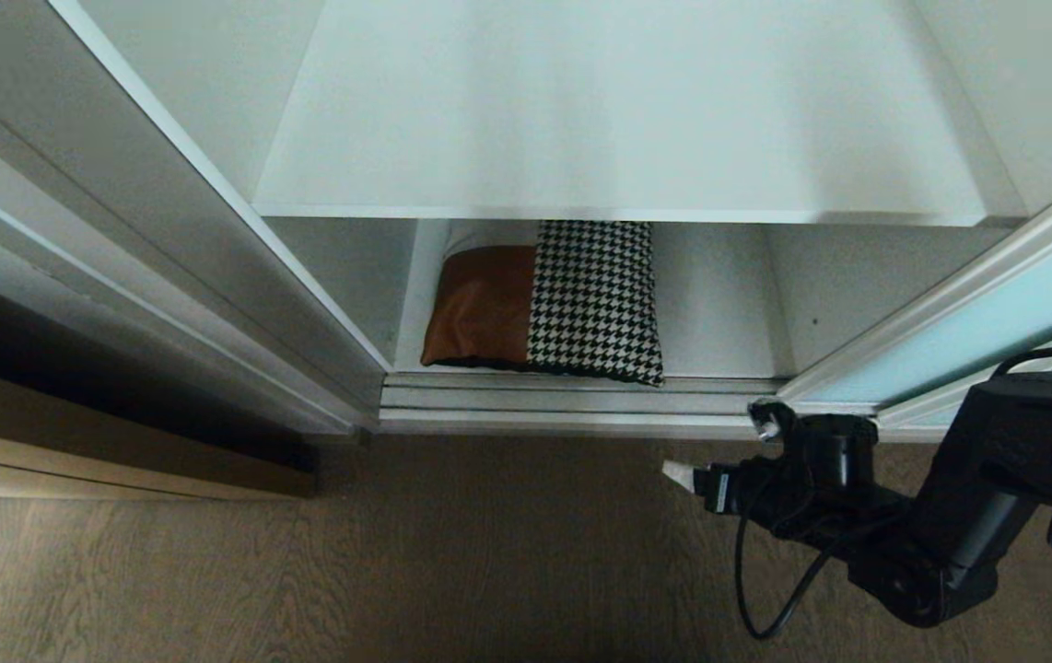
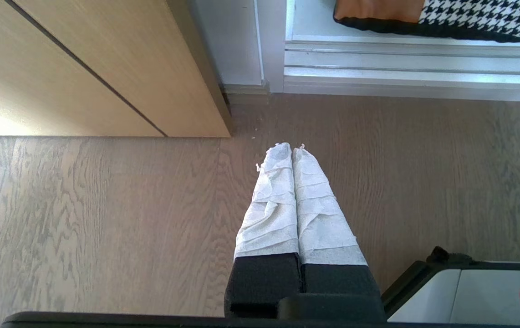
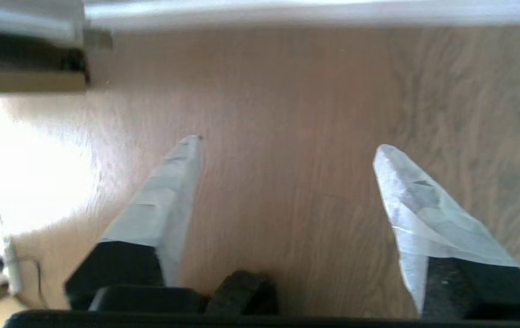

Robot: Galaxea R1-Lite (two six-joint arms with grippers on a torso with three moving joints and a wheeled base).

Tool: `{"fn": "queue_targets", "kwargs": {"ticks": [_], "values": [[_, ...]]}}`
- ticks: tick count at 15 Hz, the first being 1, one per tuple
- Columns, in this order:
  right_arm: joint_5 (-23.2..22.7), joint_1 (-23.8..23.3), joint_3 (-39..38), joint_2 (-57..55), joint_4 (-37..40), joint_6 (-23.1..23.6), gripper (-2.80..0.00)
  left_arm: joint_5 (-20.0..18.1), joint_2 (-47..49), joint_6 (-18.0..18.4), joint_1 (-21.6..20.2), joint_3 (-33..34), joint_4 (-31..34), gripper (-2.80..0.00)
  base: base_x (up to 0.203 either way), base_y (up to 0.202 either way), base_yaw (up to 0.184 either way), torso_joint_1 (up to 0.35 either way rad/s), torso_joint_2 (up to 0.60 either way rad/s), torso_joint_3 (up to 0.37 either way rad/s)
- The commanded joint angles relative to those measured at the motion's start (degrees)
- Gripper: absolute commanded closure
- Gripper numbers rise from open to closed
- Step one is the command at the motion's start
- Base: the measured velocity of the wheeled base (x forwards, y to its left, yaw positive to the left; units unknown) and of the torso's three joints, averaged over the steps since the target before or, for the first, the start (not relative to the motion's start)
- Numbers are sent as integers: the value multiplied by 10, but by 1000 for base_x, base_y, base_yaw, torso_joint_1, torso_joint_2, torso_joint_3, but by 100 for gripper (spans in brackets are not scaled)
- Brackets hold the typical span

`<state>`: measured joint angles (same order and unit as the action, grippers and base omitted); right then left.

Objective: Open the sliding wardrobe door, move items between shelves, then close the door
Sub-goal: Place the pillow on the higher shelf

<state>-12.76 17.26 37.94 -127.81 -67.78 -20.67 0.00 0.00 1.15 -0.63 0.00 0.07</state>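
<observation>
Patchwork pillow [image 1: 549, 299] lies on bottom shelf [image 1: 719, 322].

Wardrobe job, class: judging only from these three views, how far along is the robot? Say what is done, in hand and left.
Done: the sliding wardrobe door stands slid aside, wardrobe open. In hand: nothing; the right gripper is open over the floor, the left gripper shut and empty. Left: the patchwork pillow lies on the lower shelf; the upper shelf is bare; the door still needs closing.

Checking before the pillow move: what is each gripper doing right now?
Left gripper: shut, holding nothing, above the wood floor.
Right gripper: open, holding nothing, over the floor outside the wardrobe.
</observation>
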Motion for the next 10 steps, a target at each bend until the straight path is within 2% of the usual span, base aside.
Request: {"fn": "queue_targets", "kwargs": {"ticks": [1, 6, 10], "values": [[-2, 12, -5, -8, -4, -1, -280, 0, 1, 0, 0, 0, 0, 0, 0, 0, 0, 0, 0, 0], [1, 69, 4, -31, 3, 6, -280, 0, 1, 0, 0, 0, 0, 0, 0, 0, 0, 0, 0, 0], [5, 80, 22, -23, -3, 3, -280, 0, 1, 0, -1, 0, -1, 0, 0, 0, 0, 0, 0, 0]]}}
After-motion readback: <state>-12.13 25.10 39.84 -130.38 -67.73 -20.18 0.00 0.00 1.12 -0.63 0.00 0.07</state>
